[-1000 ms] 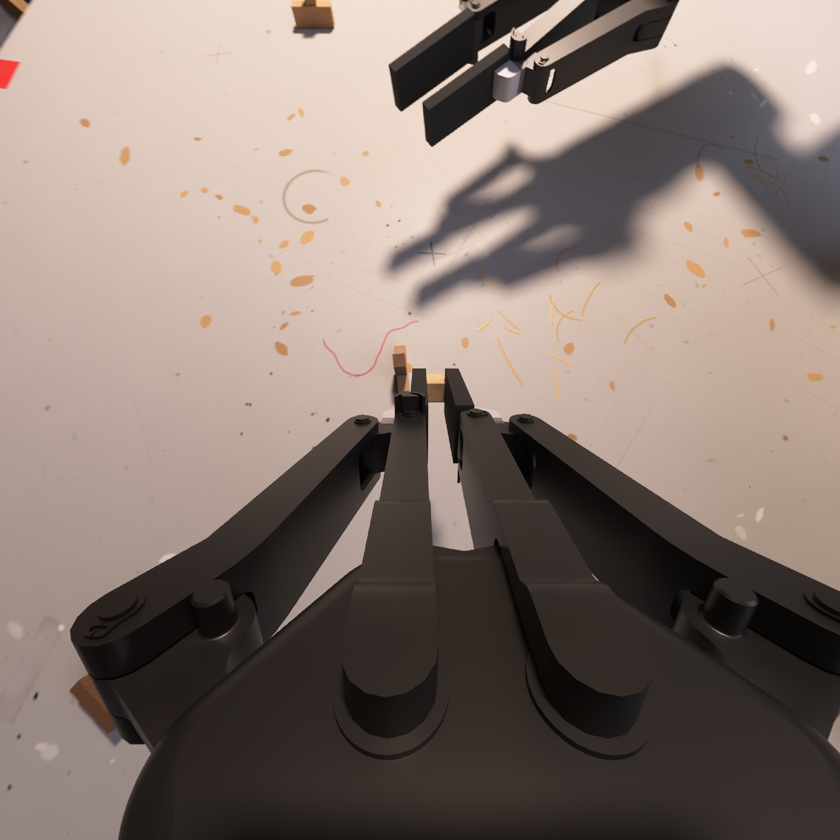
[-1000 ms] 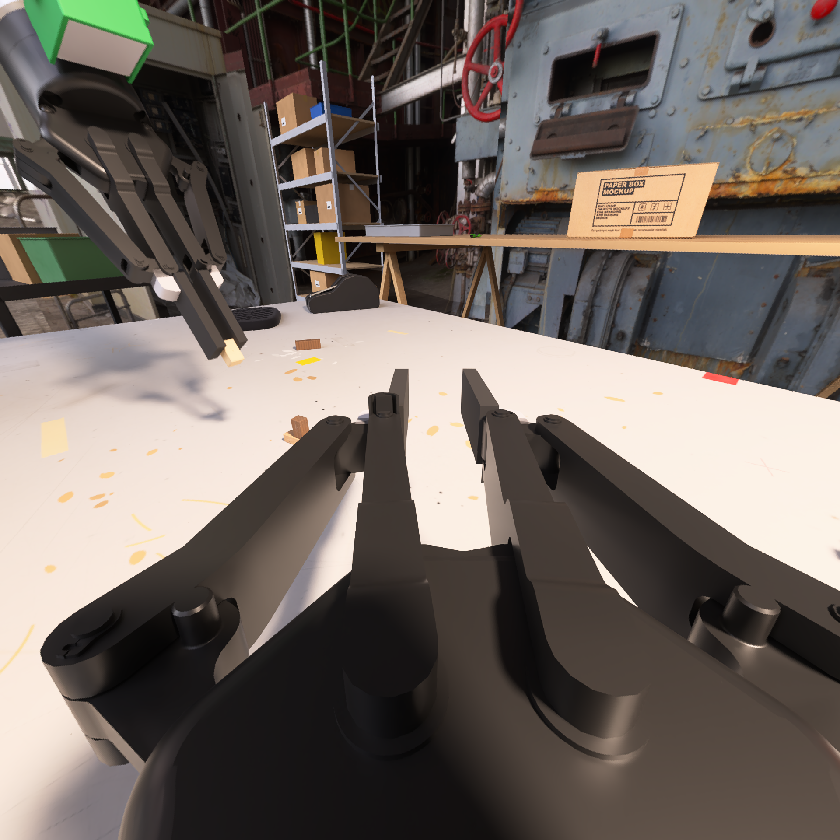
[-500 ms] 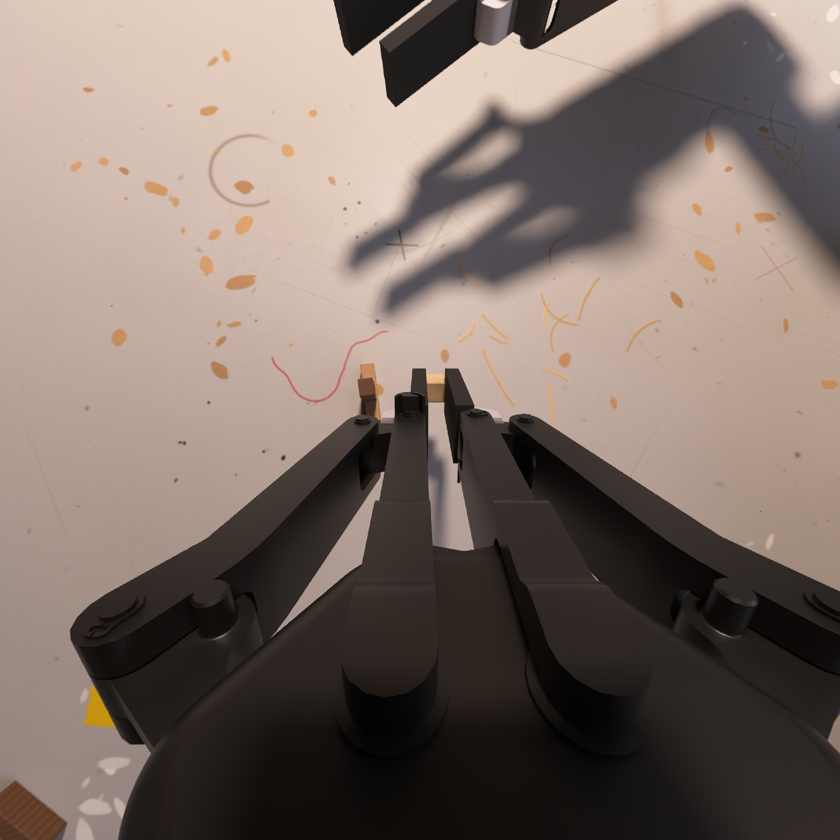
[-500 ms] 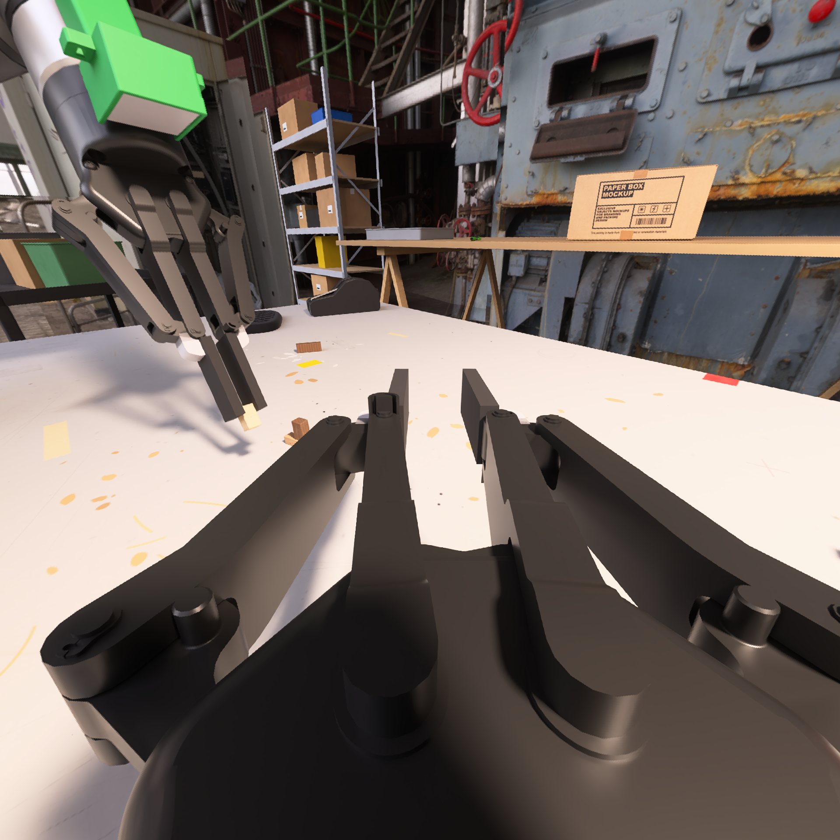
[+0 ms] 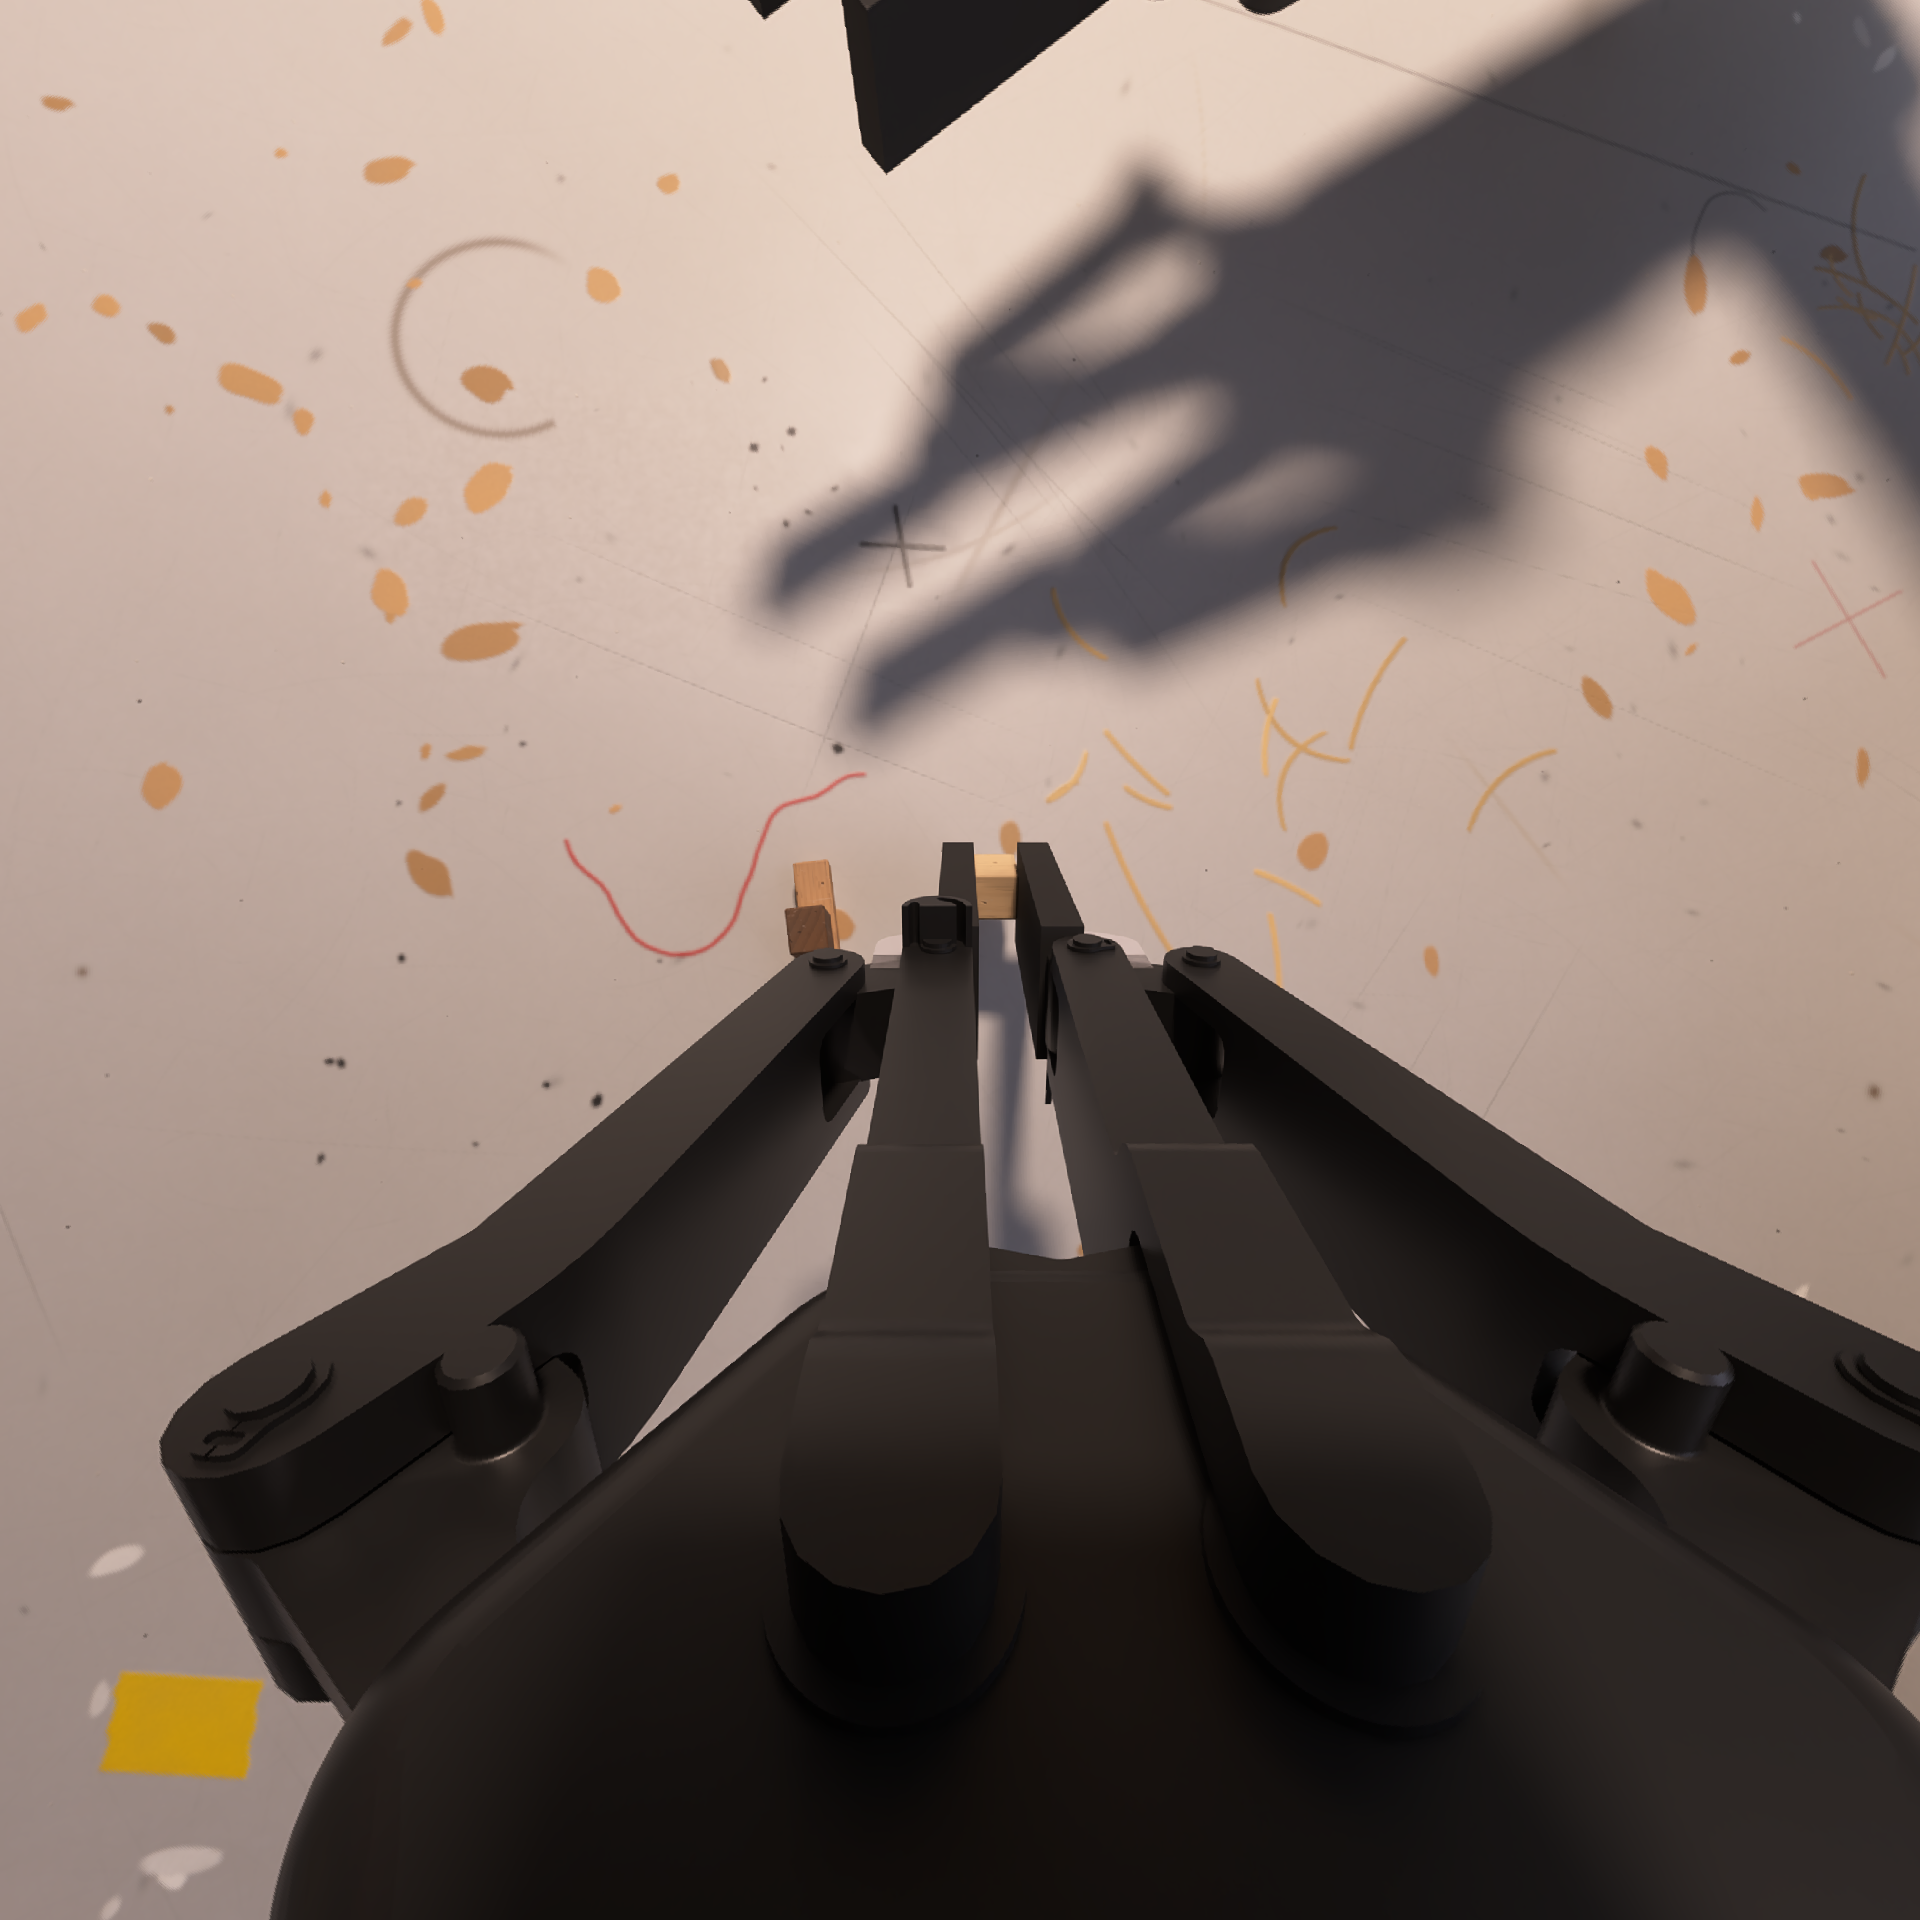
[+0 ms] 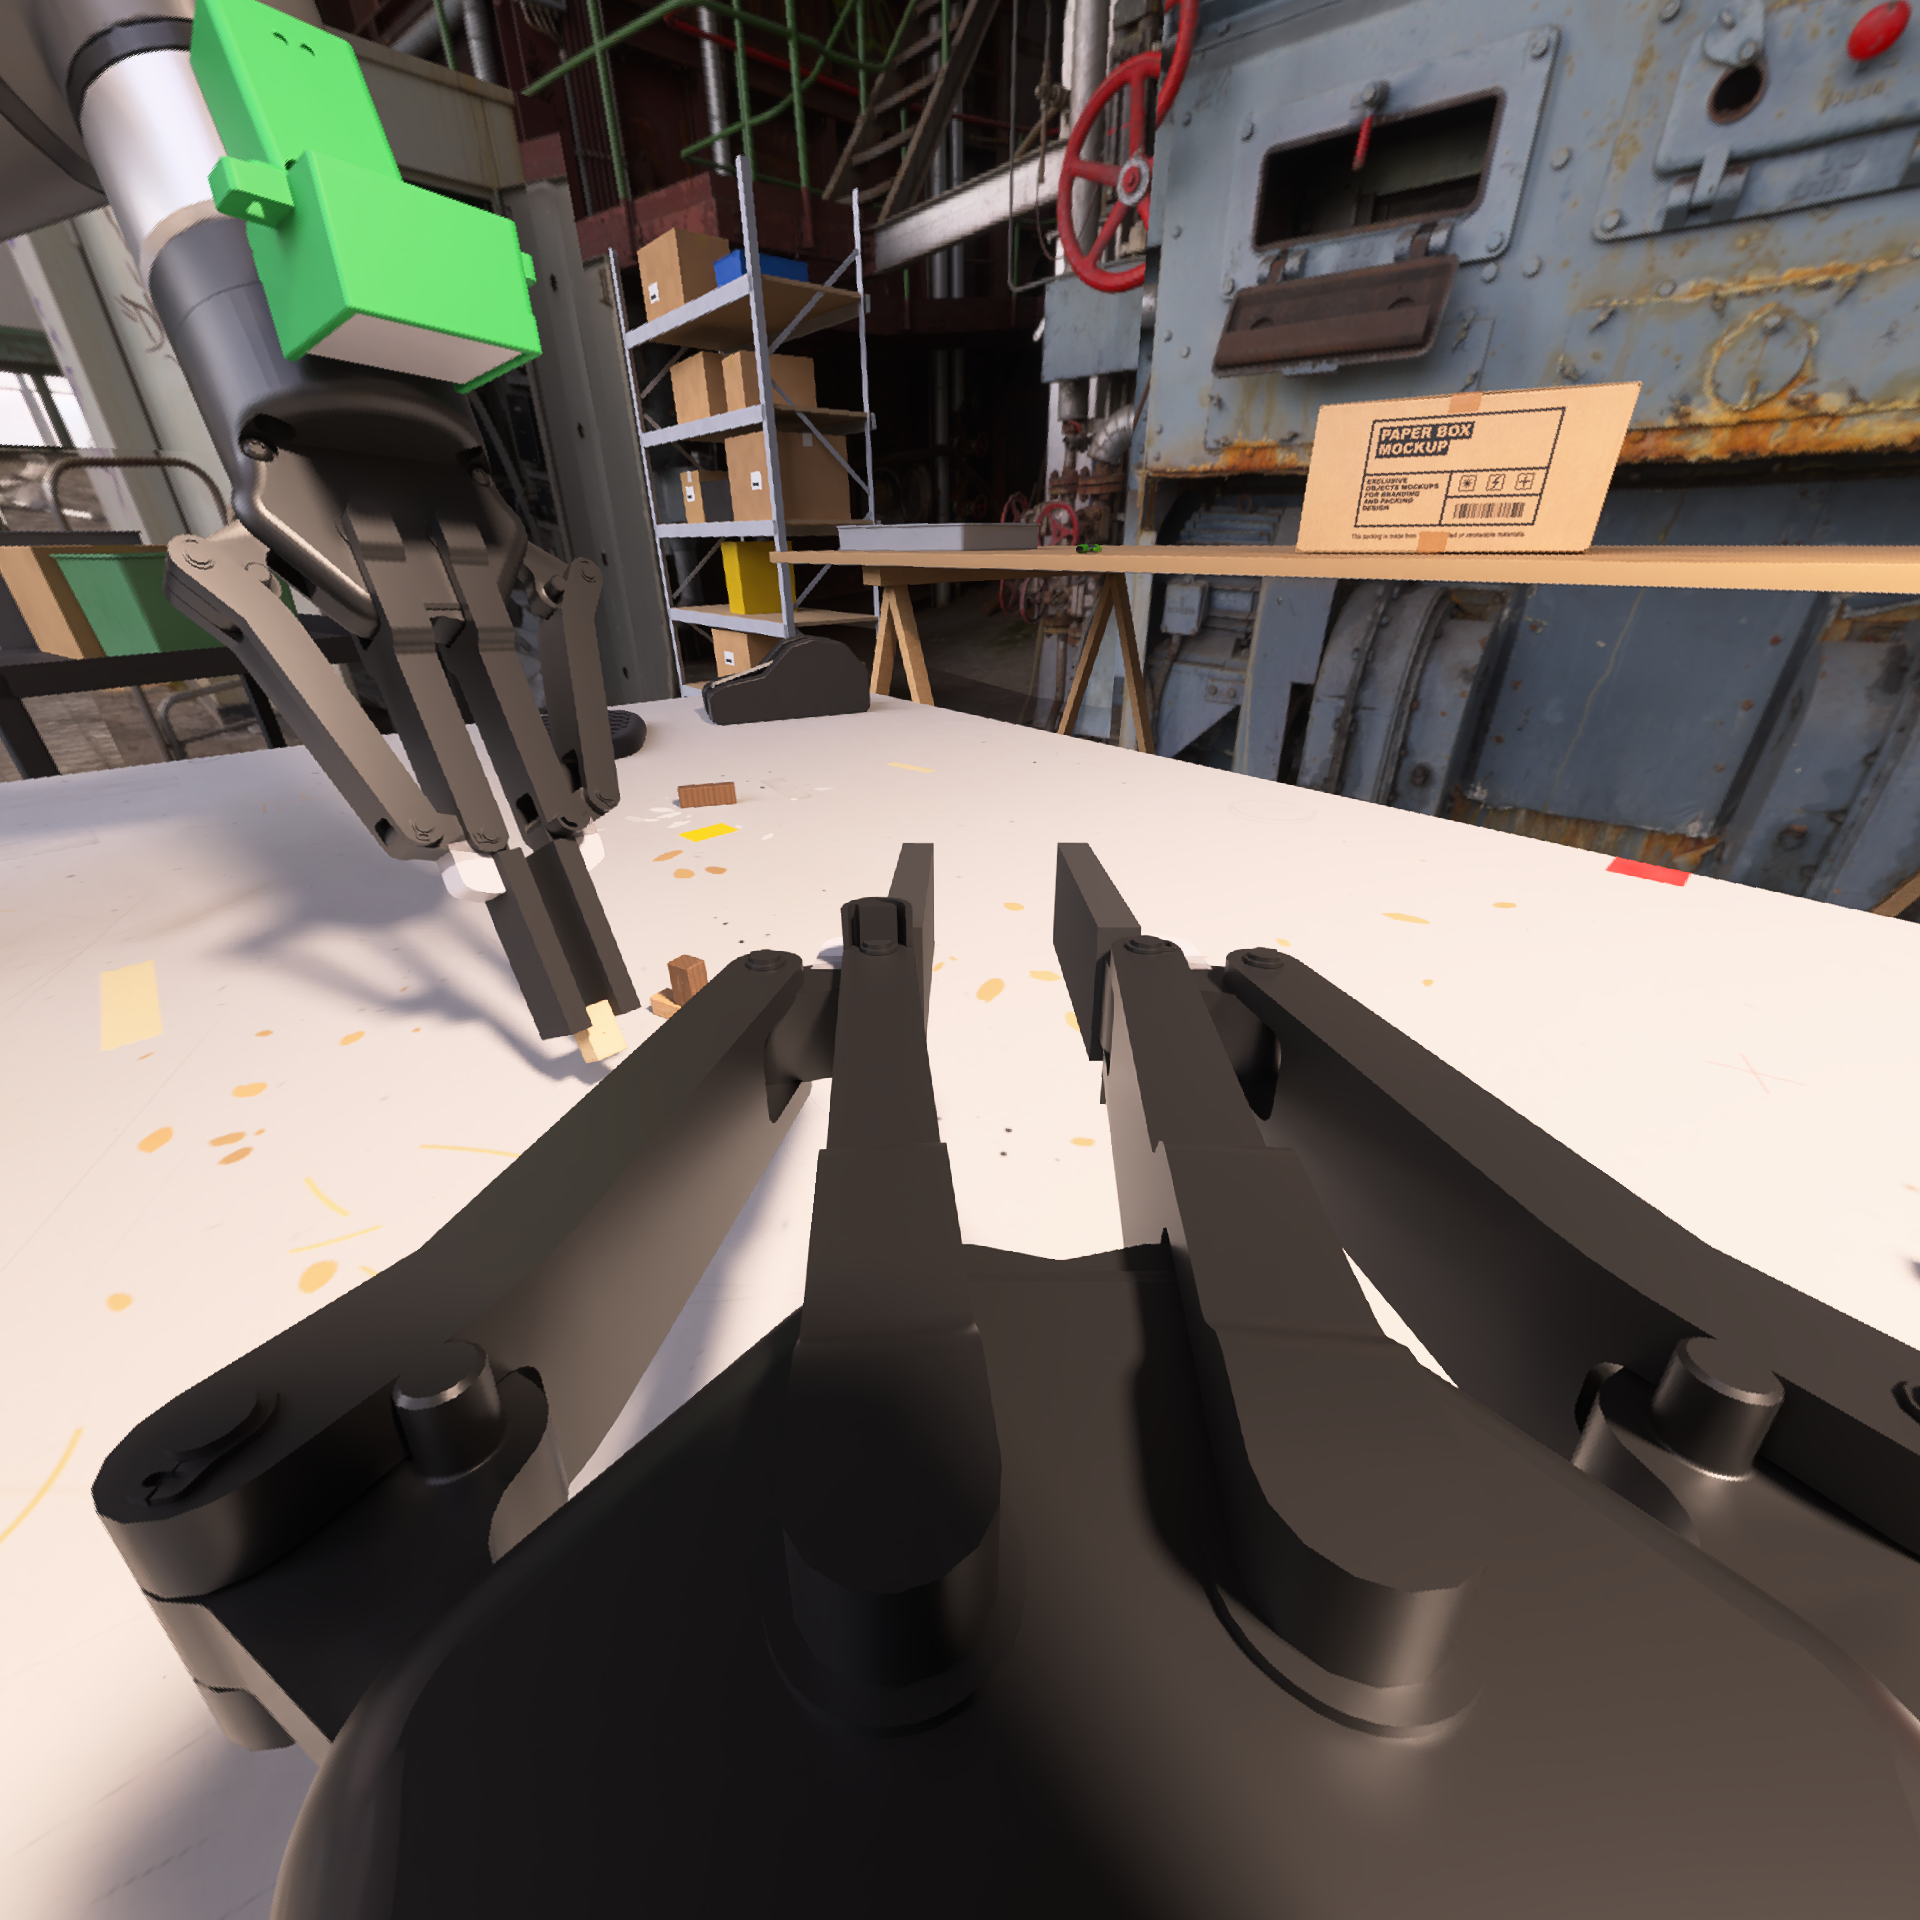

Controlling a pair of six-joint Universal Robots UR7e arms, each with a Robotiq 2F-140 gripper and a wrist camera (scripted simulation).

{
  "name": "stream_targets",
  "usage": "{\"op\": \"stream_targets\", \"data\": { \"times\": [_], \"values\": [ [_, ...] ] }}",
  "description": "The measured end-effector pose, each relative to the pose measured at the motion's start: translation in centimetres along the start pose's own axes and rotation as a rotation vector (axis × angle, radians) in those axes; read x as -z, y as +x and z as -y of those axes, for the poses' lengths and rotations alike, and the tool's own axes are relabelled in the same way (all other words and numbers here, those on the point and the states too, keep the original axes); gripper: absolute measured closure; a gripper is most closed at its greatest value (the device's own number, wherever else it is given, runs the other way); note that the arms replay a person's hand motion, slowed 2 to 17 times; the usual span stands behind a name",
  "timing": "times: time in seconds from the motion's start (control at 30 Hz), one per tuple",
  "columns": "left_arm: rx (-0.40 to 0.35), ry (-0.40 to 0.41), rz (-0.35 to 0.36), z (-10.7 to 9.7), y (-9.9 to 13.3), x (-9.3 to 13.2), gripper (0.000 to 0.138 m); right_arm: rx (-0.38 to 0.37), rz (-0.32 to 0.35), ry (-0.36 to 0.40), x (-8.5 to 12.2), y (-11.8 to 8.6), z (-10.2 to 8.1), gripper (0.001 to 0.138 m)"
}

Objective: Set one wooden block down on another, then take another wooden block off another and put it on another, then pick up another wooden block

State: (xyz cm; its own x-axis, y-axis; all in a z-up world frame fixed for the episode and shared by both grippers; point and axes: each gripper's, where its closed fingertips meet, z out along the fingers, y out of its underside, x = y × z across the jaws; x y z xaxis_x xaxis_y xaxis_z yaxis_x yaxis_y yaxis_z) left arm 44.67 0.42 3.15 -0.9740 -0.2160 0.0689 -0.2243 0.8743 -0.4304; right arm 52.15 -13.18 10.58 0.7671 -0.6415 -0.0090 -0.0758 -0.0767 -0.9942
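My left gripper (image 5: 994,864) is shut on a pale wooden block (image 5: 994,891), held low, close to the white table (image 5: 312,1039). Just left of it a dark brown block (image 5: 808,928) rests on a light brown block (image 5: 812,885). In the right wrist view the left gripper (image 6: 582,1013) holds the pale block (image 6: 601,1034) beside that pair: the dark block (image 6: 688,977) over the light one (image 6: 665,1003). My right gripper (image 6: 992,883) is open and empty above the table. Its fingers (image 5: 914,83) show at the top edge of the left wrist view.
Another brown block (image 6: 707,795) lies farther back near a yellow tape patch (image 6: 709,831). A black object (image 6: 784,681) sits at the table's far edge, and red tape (image 6: 1647,871) marks the right edge. Wood chips and pen marks are scattered on the table.
My left gripper has come down and nearer with the pale block, ending close to the table beside the two-block pair. My right gripper has not moved.
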Motion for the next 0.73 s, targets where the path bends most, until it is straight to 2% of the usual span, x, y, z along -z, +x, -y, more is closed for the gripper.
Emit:
{"op": "stream_targets", "data": {
  "times": [0.73],
  "values": [
    [0.005,-0.047,0.015,0.4,-0.1,-1.7,0.127,0.01,0.003,-0.007,-0.1,-0.1,-0.1,0.108]
  ]
}}
